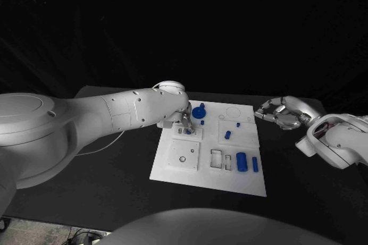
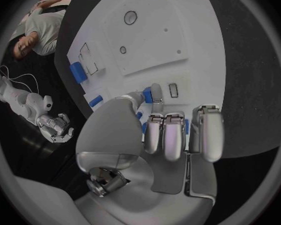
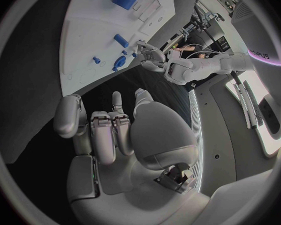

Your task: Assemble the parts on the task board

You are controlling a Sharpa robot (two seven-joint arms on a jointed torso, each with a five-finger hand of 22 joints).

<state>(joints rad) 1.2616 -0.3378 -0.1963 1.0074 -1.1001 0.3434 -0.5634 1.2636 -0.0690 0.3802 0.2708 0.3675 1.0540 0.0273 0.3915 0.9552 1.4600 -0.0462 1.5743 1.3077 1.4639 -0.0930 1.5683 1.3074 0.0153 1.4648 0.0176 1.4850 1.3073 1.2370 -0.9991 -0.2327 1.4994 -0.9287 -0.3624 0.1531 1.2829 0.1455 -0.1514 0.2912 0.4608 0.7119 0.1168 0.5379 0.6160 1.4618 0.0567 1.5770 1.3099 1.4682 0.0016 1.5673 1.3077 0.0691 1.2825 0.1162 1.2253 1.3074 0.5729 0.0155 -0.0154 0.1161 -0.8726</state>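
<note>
- Near edge of flat white rectangular task board: large blue cylinder part lying loose, unassembled.
- Board's far-left corner: left silver hand pinching small blue peg; judged insertion step, next needing release at slot.
- Beyond board's right edge: right silver hand curled, holding nothing.

1 board, ~7 blue pts

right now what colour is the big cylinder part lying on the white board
Blue; the big cylinder part shows best in the head view.
</note>
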